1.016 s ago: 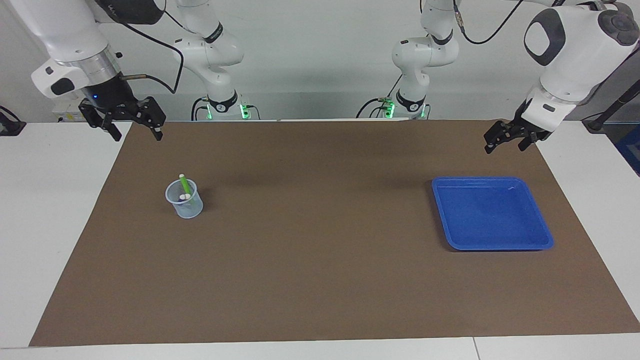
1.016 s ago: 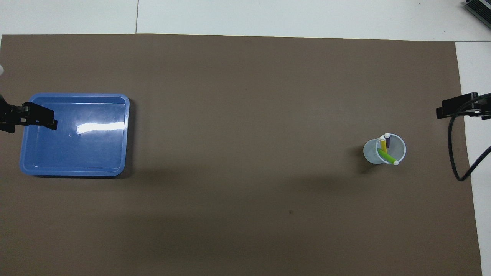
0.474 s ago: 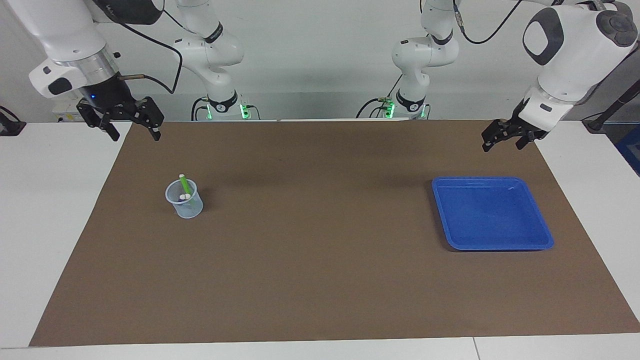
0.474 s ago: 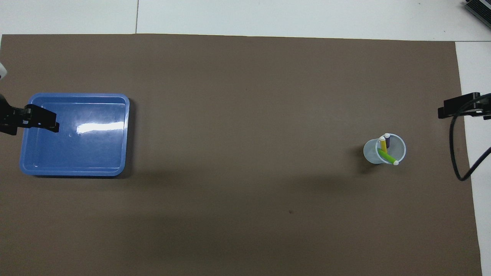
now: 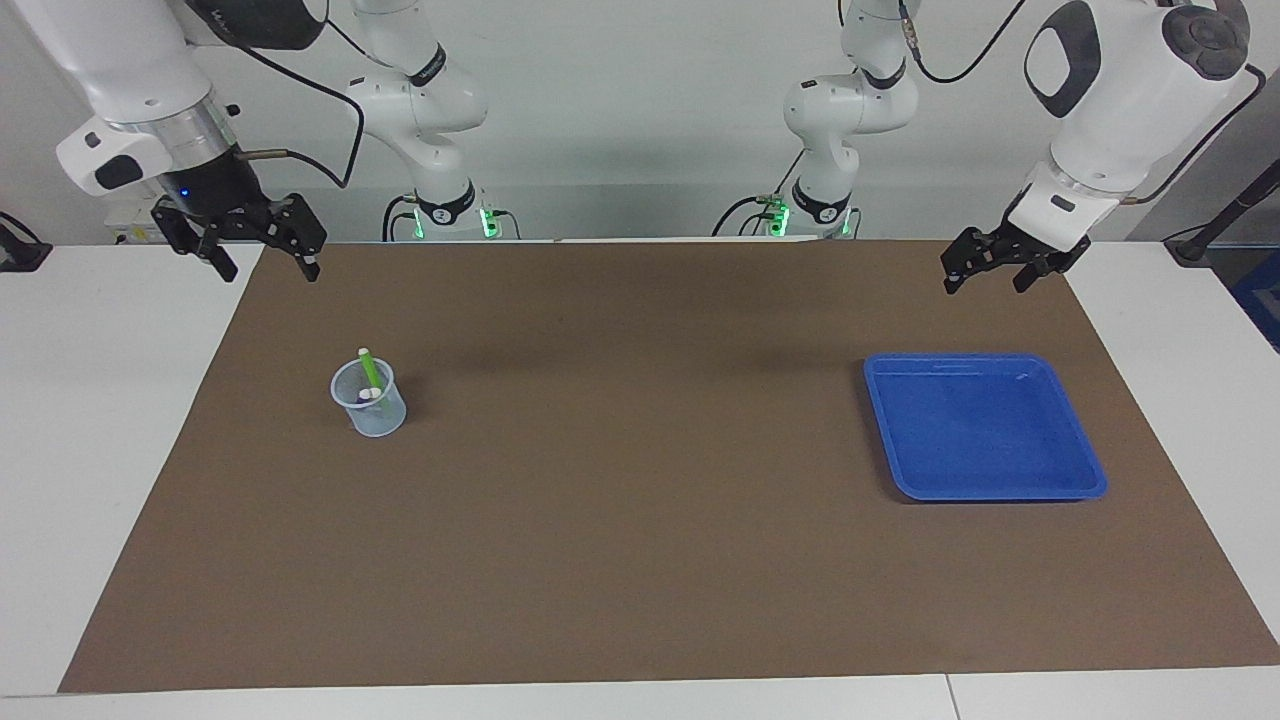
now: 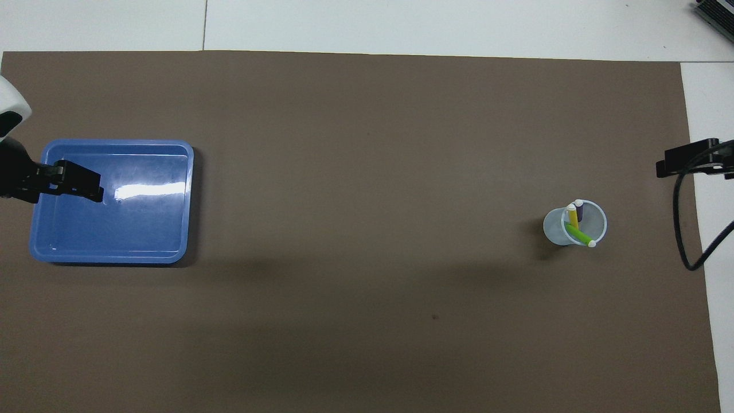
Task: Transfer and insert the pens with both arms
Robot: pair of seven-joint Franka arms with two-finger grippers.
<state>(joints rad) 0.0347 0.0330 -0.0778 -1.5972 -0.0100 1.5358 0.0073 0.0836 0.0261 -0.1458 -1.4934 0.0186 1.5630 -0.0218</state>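
My left gripper [image 5: 983,273] spread empty above the mat [image 5: 640,520], both its fingers in frame overhead, right gripper [image 5: 260,250] splayed empty, pens [image 6: 575,223] half-hidden in cup [image 5: 378,415]

- No text, label, brand, number or sign can be read anywhere in either view.
- The small white arm bases [image 5: 447,205] near the top of the facing view carry dark collar bands with pale marks, too small to make out.
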